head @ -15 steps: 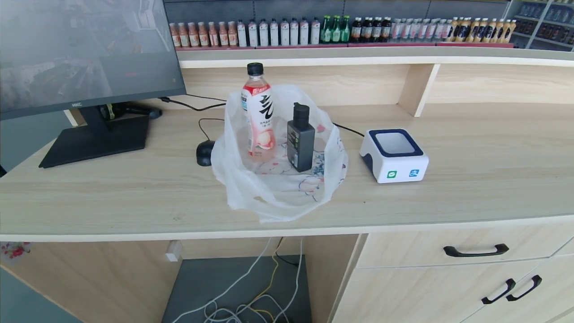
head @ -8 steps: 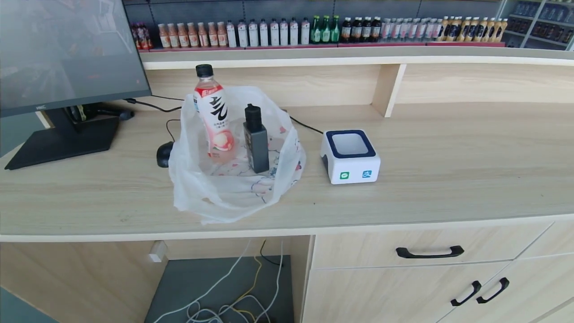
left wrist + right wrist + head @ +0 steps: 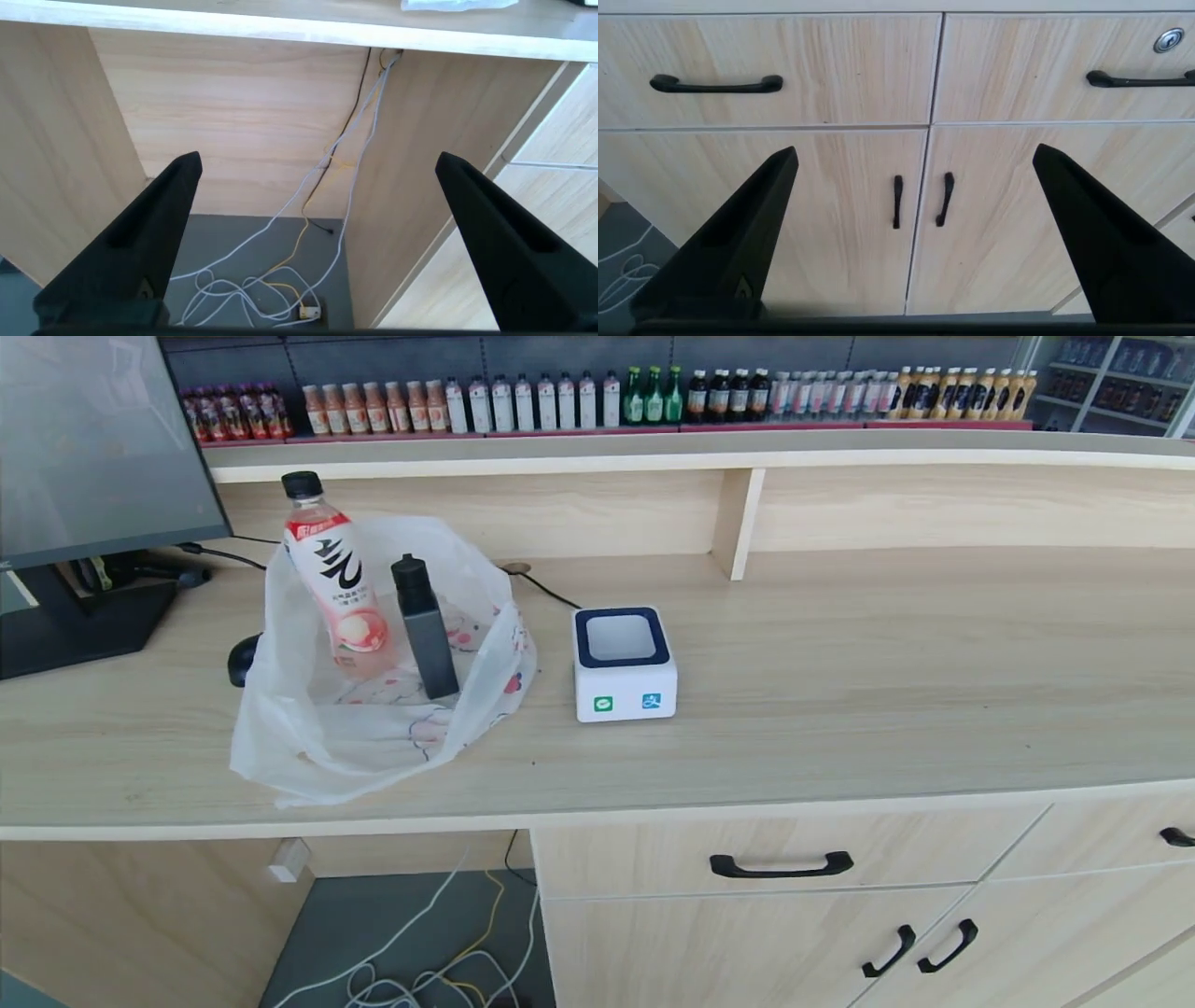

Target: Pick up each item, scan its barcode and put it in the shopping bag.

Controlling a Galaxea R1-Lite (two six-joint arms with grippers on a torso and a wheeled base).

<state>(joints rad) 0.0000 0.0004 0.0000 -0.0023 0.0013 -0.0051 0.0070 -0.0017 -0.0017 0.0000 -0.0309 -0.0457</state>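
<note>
Bag (image 3: 301, 758) translucent white, crumpled, floral-printed

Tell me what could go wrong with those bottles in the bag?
1. The tall pink drink bottle and the dark grey rectangular bottle stand upright in the soft translucent white plastic bag; a tug might topple them.
2. The bag's front fold lies close to the edge of the pale wooden counter, so it could slip off.

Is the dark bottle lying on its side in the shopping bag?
No, the dark bottle stands upright in the shopping bag, beside the pink drink bottle.
</note>
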